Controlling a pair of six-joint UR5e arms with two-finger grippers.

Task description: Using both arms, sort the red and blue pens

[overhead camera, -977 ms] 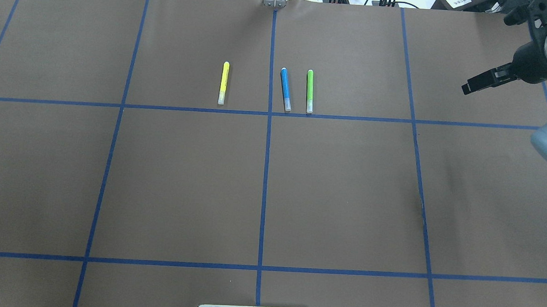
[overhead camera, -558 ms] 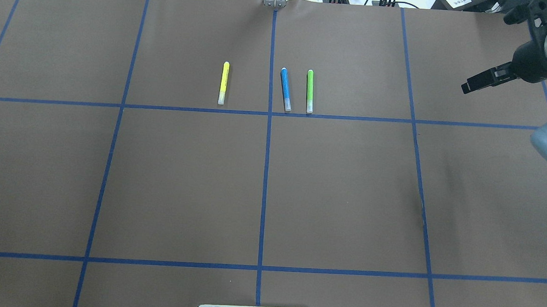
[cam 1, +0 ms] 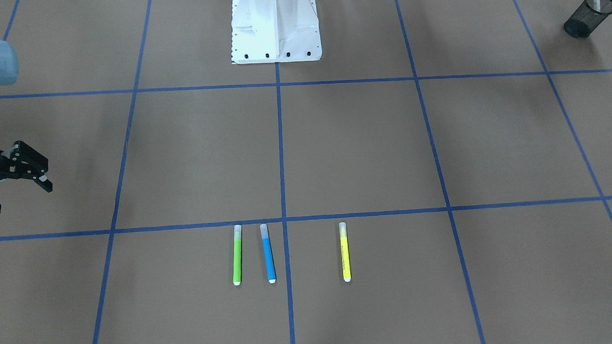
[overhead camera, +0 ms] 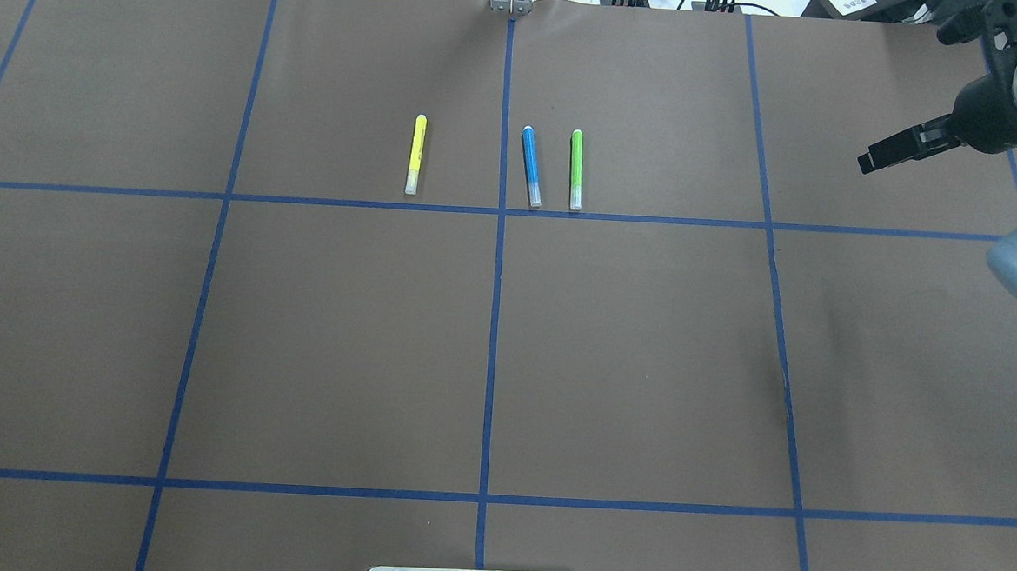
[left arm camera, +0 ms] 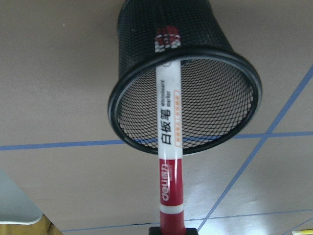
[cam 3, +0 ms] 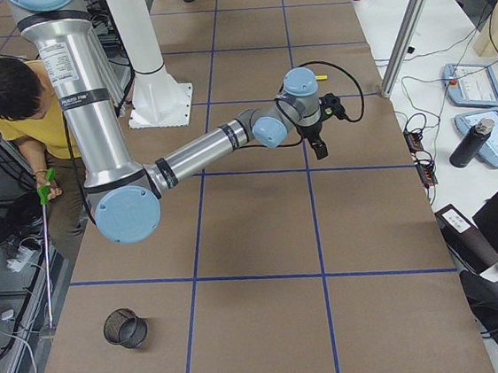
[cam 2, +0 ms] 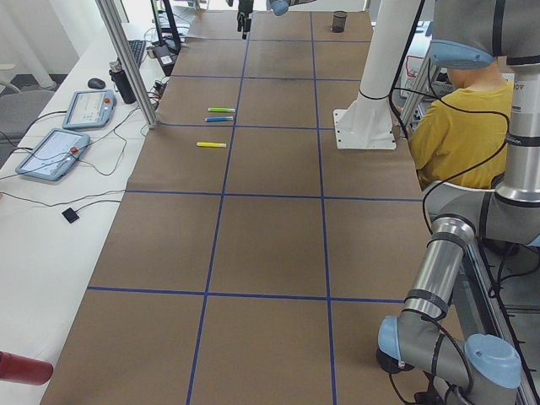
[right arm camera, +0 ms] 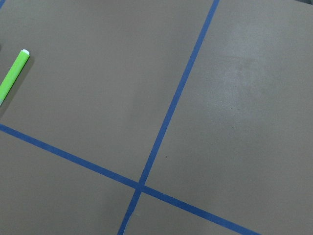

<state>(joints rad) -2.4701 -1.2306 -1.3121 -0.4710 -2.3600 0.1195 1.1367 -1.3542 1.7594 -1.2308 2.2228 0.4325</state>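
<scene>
While the right tool (cam 1: 19, 198) hangs open, the left tool (left arm camera: 172, 231) grips the red-capped marker (left arm camera: 168, 122).

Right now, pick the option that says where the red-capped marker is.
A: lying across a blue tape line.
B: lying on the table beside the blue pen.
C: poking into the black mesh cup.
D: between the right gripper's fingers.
C: the left wrist view shows the red-capped marker running through the mouth of the black mesh cup, while the right gripper is open and empty.

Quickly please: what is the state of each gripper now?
The left gripper is shut on the red marker, whose far end is inside the mesh cup.
The right gripper is open, holding nothing.
</scene>
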